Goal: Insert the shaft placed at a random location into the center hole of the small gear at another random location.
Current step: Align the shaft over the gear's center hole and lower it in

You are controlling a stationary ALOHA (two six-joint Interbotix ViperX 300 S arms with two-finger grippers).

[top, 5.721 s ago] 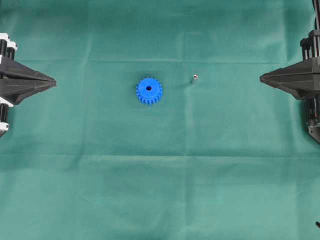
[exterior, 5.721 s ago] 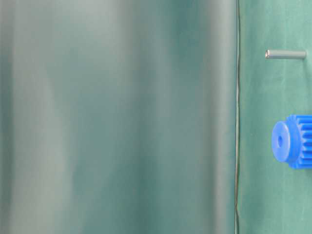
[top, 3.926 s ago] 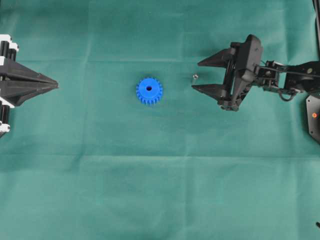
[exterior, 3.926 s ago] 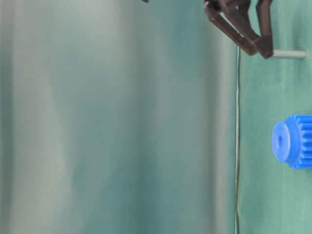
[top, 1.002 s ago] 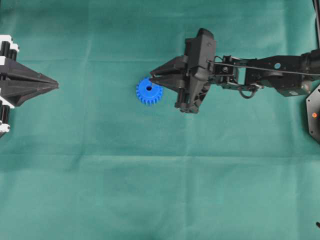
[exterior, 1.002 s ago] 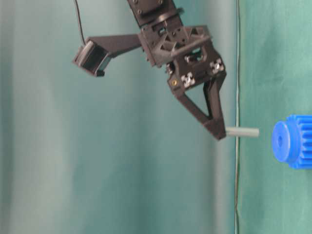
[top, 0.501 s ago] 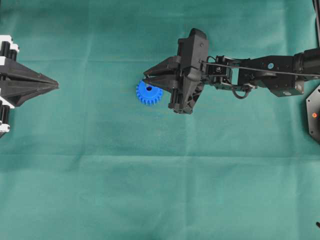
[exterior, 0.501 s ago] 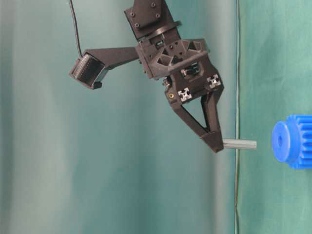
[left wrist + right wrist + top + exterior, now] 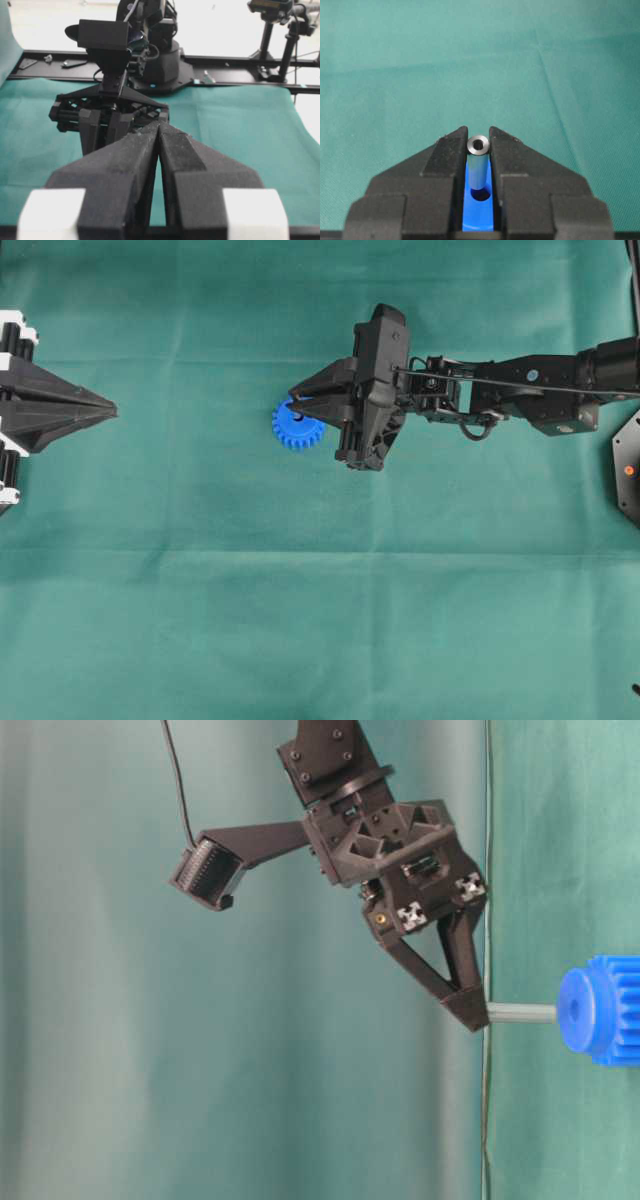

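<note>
A creased dark green cloth (image 9: 300, 620) covers the table, with faint fold lines crossing it. In the left wrist view, a black metal rail (image 9: 240, 62) runs along its far edge, before a bright white wall (image 9: 215, 25) and black camera stands (image 9: 287, 35).

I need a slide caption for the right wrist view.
Right gripper holds the shaft upright above the blue gear's center hole.

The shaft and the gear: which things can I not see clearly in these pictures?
- Hole, overhead: only partly visible beside the right gripper's fingertips.
- Shaft tip, table-level: it meets the gear; whether it has entered cannot be told.
- Gear, table-level: cut off by the right edge.
- Gear, right wrist: only a strip shows between the fingers.
</note>
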